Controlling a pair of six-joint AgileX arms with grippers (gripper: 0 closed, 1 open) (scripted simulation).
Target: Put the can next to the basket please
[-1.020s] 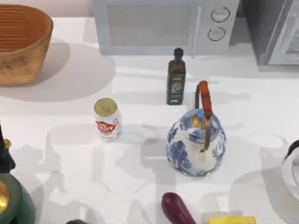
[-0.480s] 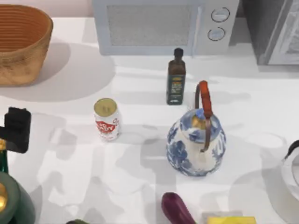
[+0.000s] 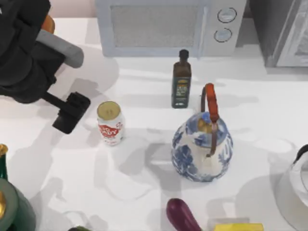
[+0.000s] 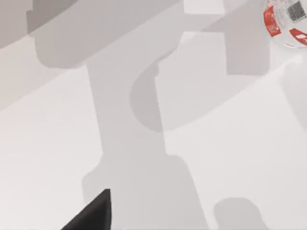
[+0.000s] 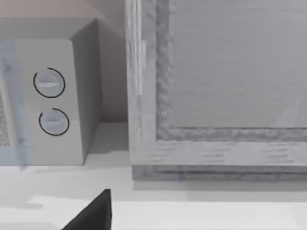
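The can (image 3: 110,123), white with red lettering and a gold top, stands upright on the white table, left of centre. My left gripper (image 3: 71,113) hovers just left of it, a small gap apart. The left arm's dark bulk covers the far left corner, hiding nearly all of the basket; only an orange sliver of the basket's rim (image 3: 47,23) shows. In the left wrist view the can (image 4: 286,21) sits at the picture's corner, beyond bare table and shadows. A dark fingertip (image 5: 93,215) of the right gripper shows in the right wrist view, facing the microwave.
A microwave (image 3: 163,26) stands at the back, a grey appliance (image 3: 284,29) to its right. A dark bottle (image 3: 181,79) and a blue-and-white kettle (image 3: 202,144) stand right of the can. An eggplant (image 3: 183,216), a yellow block (image 3: 238,226) and a green object (image 3: 12,211) lie along the front edge.
My left arm has swung in from the left edge, now covering the basket, and its gripper has moved right, close to the can. The can has not moved.
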